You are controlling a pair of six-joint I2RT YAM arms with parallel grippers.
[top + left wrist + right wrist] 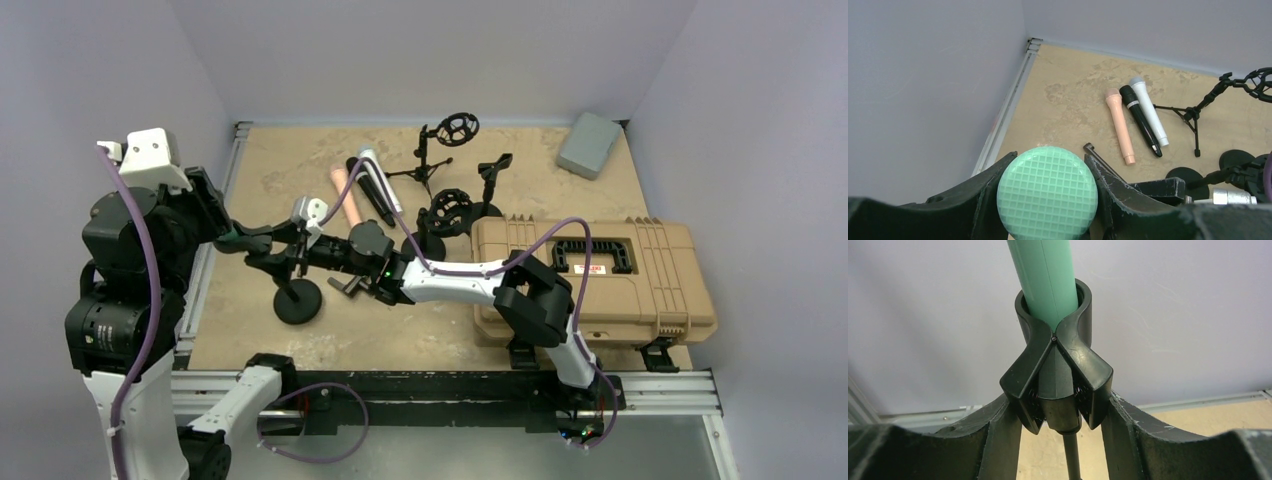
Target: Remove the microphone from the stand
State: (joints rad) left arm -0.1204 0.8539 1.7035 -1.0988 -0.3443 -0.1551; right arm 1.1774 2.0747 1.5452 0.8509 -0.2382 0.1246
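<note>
Only the overhead view shows the whole stand [297, 300]. Its round black base sits on the worktop [270, 175], and my left arm [130, 230] and right arm [455, 280] meet at its top, one from each side of it. That view also shows a tan case [600, 280] well to the right of the stand and a grey pad [590, 145] far beyond the stand, also to the right.

My left wrist camera gives what the overhead view hides: the microphone [1047, 192] seen head-on. Its mint-green grille is a round dome crossed by a fine square grid. My left pincer [1048, 165] is closed on that head, with a finger against each side. Beyond the stand, a pink microphone [1120, 125], a black microphone [1140, 120] and a white microphone [1149, 111] lie side by side.

My right wrist camera looks up the stand's rod [1072, 455] at the clip [1068, 355]. The microphone's smooth green barrel sits in the clip's ring at the top of the stand, and the ring's lips meet in front of it. My right pincer [1060, 402] is narrowed onto the clip, one finger against each flared wing.
</note>
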